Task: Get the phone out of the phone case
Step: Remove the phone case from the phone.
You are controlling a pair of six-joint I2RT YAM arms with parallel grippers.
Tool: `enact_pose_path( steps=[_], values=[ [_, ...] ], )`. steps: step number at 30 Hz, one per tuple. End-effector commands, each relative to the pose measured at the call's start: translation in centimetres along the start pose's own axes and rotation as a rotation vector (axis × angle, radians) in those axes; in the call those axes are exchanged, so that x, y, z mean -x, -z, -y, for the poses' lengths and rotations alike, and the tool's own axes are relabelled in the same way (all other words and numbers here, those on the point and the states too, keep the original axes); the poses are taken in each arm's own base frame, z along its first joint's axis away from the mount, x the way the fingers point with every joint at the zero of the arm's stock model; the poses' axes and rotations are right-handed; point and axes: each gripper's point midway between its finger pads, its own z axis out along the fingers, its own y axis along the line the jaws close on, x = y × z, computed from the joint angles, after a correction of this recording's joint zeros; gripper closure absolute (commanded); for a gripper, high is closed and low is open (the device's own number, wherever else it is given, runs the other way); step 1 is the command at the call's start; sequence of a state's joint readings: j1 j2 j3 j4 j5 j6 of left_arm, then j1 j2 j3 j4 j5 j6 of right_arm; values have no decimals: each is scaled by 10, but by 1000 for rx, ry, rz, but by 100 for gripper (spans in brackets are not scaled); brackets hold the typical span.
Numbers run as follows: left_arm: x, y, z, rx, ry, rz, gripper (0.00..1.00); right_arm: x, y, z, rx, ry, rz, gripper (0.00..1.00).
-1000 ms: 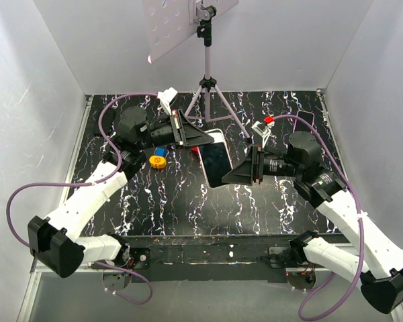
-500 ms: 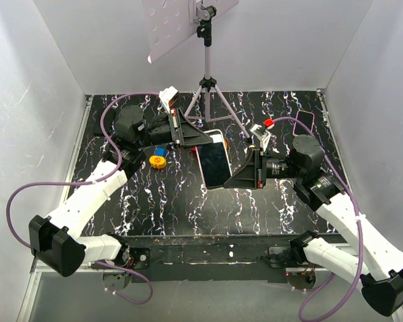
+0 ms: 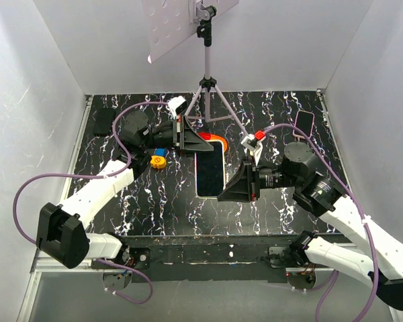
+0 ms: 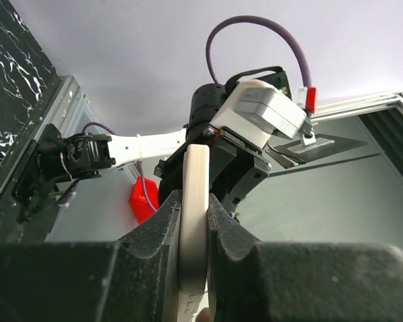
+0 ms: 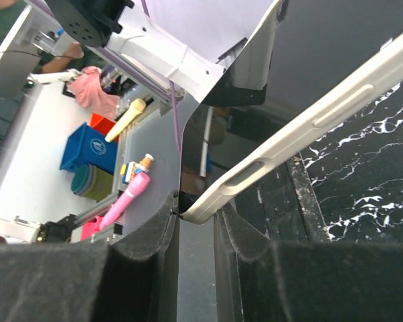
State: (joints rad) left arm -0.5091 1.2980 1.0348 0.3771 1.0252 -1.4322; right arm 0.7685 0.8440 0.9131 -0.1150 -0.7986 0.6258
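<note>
The phone [image 3: 210,169], dark screen up, sits in a white phone case [image 3: 197,176] and hangs above the marbled table between both arms. My left gripper [image 3: 200,143] is shut on the case's far end. In the left wrist view the white case edge [image 4: 194,194] is clamped between the pads of the left gripper [image 4: 193,225]. My right gripper [image 3: 222,196] is shut on the near right corner. In the right wrist view that rounded case corner [image 5: 205,209] is wedged between the right gripper's [image 5: 197,221] pads, with the case's side buttons [image 5: 336,107] running up to the right.
A tripod [image 3: 207,86] stands at the back centre, with an orange curved piece [image 3: 219,139] just beyond the phone. A yellow disc [image 3: 158,162] and a blue piece [image 3: 161,151] lie left of the phone. A pink phone [image 3: 303,121] rests at the back right, a dark pad [image 3: 104,121] at the back left.
The right gripper has closed onto the case's near corner. The phone has swung from a slant to lie lengthways and shifted nearer, with both arms following it.
</note>
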Motion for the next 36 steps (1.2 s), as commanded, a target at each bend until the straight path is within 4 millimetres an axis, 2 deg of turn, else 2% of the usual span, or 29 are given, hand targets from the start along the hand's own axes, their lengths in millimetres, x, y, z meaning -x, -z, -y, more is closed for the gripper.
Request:
enact_pose_path(
  steps=[1,3,7,16,19,22,24,27,29,32,33,34,35,36],
  values=[
    [9,-3,-12,10,159,66,100,55,0,-38,33,427,176,99],
    [7,-2,-11,6,161,68,100,65,-2,-42,11,474,208,99],
    [4,0,-8,-7,170,65,100,81,-7,-27,-119,523,236,99],
    [-2,2,-3,-67,194,51,100,93,-17,-10,-309,717,167,99],
    [-3,2,-4,-65,197,49,100,96,-23,-8,-351,754,140,99],
    [-3,3,-4,-68,201,56,100,106,-22,-1,-420,753,160,99],
    [-4,3,0,-86,195,59,100,116,-16,13,-527,714,195,99],
    [-2,6,6,-123,188,84,100,126,7,51,-787,593,270,99],
    [0,8,7,-142,181,110,100,116,22,75,-928,505,264,99],
    [5,10,3,-107,152,183,100,82,30,94,-993,367,195,98],
    [8,11,0,-80,127,207,100,71,30,95,-979,298,194,90],
    [10,12,-2,-50,100,233,100,56,27,97,-951,250,167,66],
    [13,15,-3,-26,70,267,100,42,22,96,-909,192,137,53],
    [15,17,-8,12,50,295,100,28,19,95,-867,130,97,50]
  ],
)
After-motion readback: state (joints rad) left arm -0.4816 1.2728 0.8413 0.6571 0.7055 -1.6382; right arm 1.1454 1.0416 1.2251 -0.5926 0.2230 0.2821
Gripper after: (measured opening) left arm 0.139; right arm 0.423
